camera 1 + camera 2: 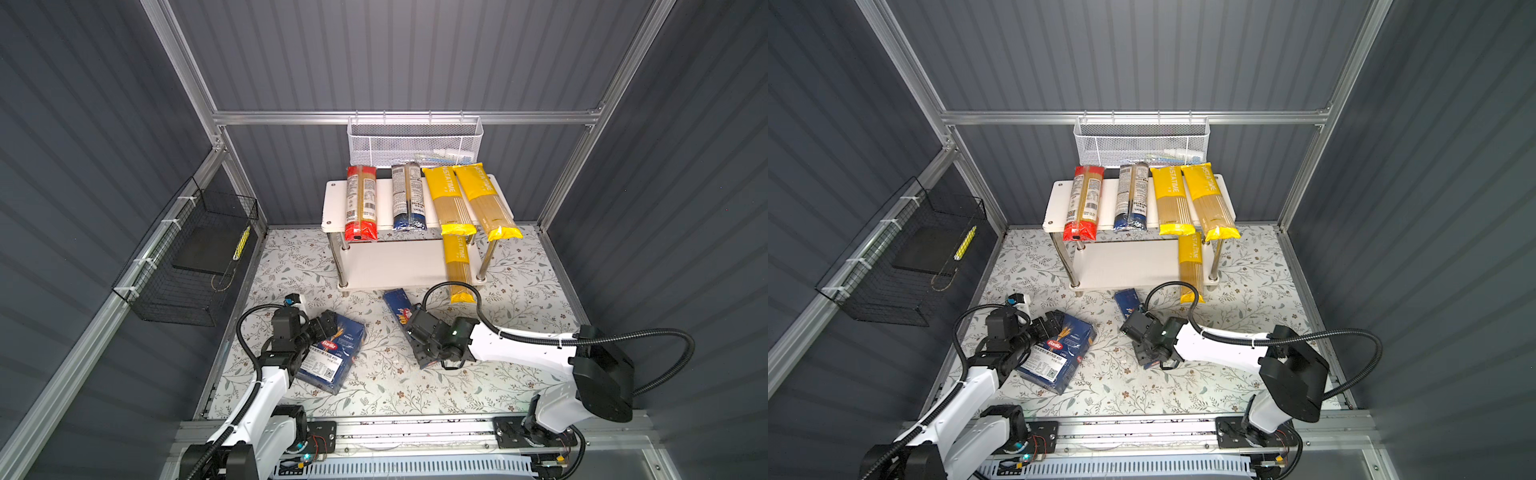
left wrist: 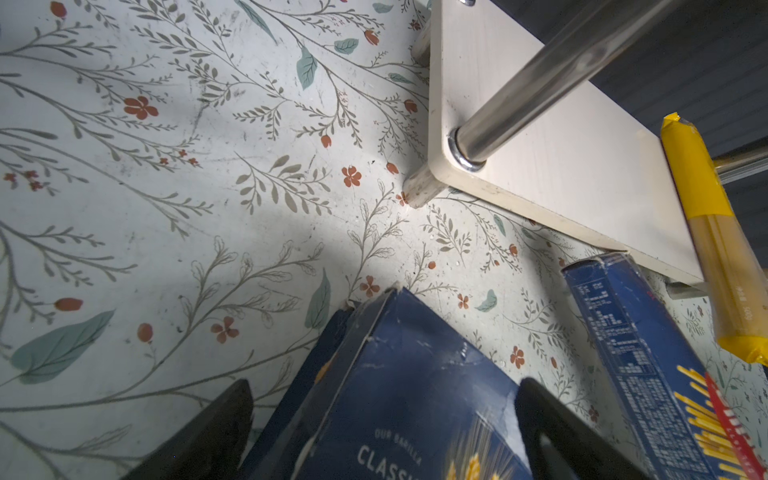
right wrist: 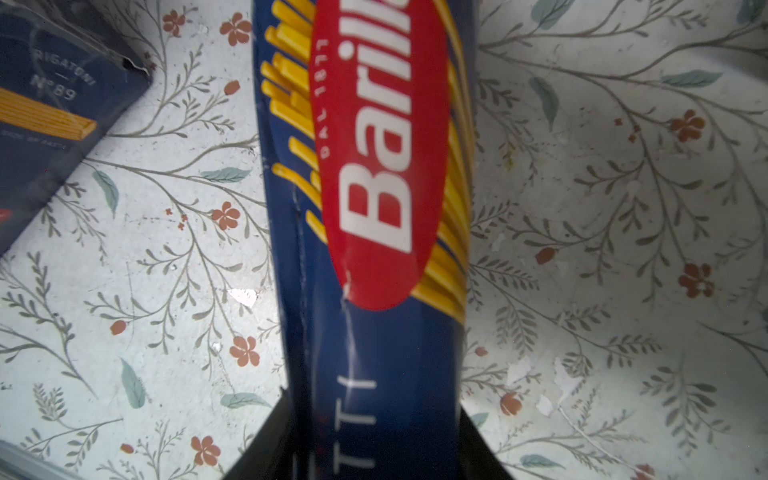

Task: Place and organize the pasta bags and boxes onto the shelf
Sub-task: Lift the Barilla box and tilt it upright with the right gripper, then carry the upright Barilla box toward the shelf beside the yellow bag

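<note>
Scuffed floral-print desk (image 1: 395, 386); ribbed grey walls (image 1: 415, 54). Right gripper (image 3: 374, 407) clamps the narrow cardboard spaghetti box (image 3: 374, 332). Left gripper (image 2: 386, 386) straddles the creased wide box (image 2: 407, 374); grip unclear. White-board shelf (image 1: 390, 262) stands beyond both.

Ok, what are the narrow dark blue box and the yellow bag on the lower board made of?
The narrow dark blue Barilla box: printed cardboard, glossy, creased along its edge. The yellow spaghetti bag: likely thin plastic film, clear middle showing strands.

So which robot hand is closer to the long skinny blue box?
Right. The right gripper straddles the skinny box; the left gripper sits apart, around the wide box.
</note>
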Controlling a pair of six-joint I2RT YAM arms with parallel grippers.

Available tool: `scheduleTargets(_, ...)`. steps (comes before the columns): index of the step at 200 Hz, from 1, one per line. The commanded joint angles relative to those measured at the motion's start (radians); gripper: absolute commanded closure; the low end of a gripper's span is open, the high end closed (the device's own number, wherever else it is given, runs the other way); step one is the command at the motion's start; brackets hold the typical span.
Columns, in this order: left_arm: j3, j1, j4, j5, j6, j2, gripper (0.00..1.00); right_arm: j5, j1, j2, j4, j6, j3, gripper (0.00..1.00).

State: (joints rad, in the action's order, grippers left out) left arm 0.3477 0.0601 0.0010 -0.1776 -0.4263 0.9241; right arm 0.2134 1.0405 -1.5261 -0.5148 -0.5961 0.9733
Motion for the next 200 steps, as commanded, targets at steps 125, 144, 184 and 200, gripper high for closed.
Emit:
scheduleTargets(125,-0.021,0.006,-0.015,-0.036,0.0,-0.008,0.01,0.143,-0.1,0.221,0.188,0.012,-0.031,0.67)
scheduleTargets(144,-0.023,0.006,-0.014,-0.035,-0.002,-0.011,0.01,0.141,-0.134,0.224,0.202,0.017,-0.028,0.67)
scheduleTargets(184,-0.021,0.006,-0.015,-0.034,-0.002,-0.007,0.01,0.114,-0.204,0.196,0.234,0.024,-0.006,0.67)
scheduleTargets(200,-0.019,0.006,-0.015,-0.035,-0.002,-0.005,0.01,0.102,-0.226,0.17,0.249,0.033,0.01,0.67)
